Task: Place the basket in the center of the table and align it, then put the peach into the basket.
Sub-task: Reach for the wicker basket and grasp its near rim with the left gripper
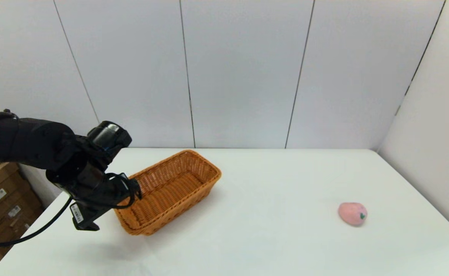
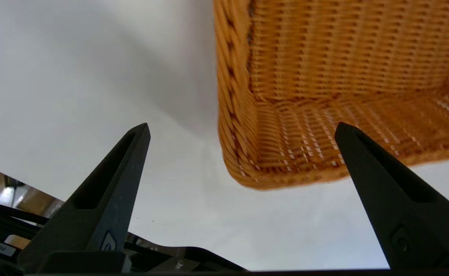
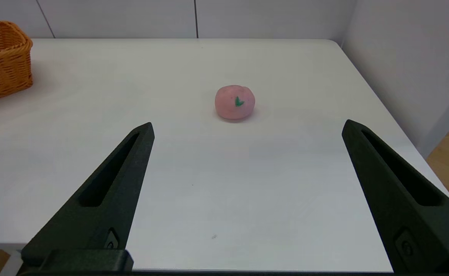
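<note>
We take the basket (image 1: pixel 169 191) as our landmark: it sits on the white surface (image 1: pixel 270 237), turned at an angle to the surface's edges, with one short end pointing toward the back wall and the other toward the near left corner. Our left hand (image 2: pixel 241 128) hangs just above and beside the basket's near left end, over its corner; in the left wrist view its two black fingers (image 2: pixel 105 199) stand wide apart, one over bare surface outside the basket's braided rim (image 2: pixel 230 99) and the other over the woven floor inside it, and neither visibly touches the wicker. The basket holds nothing that we can see. The peach (image 1: pixel 352 213) lies well apart from the basket, far off to its right on the bare surface, its small green stem mark facing the robot. Our right hand (image 3: pixel 247 128) does not appear in the head view; the right wrist view shows it spread wide open and holding nothing, pointing at the peach (image 3: pixel 235 102) from the near edge, with the basket (image 3: pixel 2 61) off toward the far left.
</note>
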{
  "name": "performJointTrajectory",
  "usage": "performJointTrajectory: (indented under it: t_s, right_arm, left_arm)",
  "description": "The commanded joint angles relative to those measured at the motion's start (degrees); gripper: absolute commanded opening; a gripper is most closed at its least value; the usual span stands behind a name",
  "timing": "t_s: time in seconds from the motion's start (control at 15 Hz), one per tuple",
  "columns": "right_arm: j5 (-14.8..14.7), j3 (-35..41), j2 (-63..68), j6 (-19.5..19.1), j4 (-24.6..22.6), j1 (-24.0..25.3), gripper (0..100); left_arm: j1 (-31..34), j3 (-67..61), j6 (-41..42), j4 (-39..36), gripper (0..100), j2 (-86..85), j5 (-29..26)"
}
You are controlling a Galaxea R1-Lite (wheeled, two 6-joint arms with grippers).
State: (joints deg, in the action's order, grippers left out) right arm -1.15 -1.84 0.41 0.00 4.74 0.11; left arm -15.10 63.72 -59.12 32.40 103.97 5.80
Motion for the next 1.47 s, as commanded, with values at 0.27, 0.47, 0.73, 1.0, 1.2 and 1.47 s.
performJointTrajectory:
  t_s: [0.27, 0.47, 0.73, 1.0, 1.2, 1.47]
  right_arm:
    - [0.1, 0.0, 0.0, -0.1, 0.1, 0.1, 100]
    - [0.1, 0.0, 0.0, -0.1, 0.1, 0.1, 100]
    - [0.2, 0.0, 0.2, -0.1, 0.1, 0.0, 100]
    - [0.2, 0.0, 0.3, -0.1, 0.1, 0.1, 100]
    - [0.2, 0.0, 0.3, -0.1, 0.1, 0.0, 100]
    - [0.3, 0.0, 0.4, -0.4, 0.1, 0.0, 100]
  left_arm:
    - [4.3, 0.9, 1.5, -3.7, 100, 11.2, -3.8]
    - [5.7, 0.9, 1.8, -4.5, 100, 13.5, -5.4]
    - [6.0, 0.8, 3.5, -4.5, 0, 15.1, -6.6]
    - [6.1, 0.9, 4.2, -5.0, 0, 15.5, -8.1]
    - [6.2, 1.0, 4.2, -5.4, 0, 15.6, -9.1]
    - [7.1, 1.3, 4.3, -5.9, 0, 15.3, -13.3]
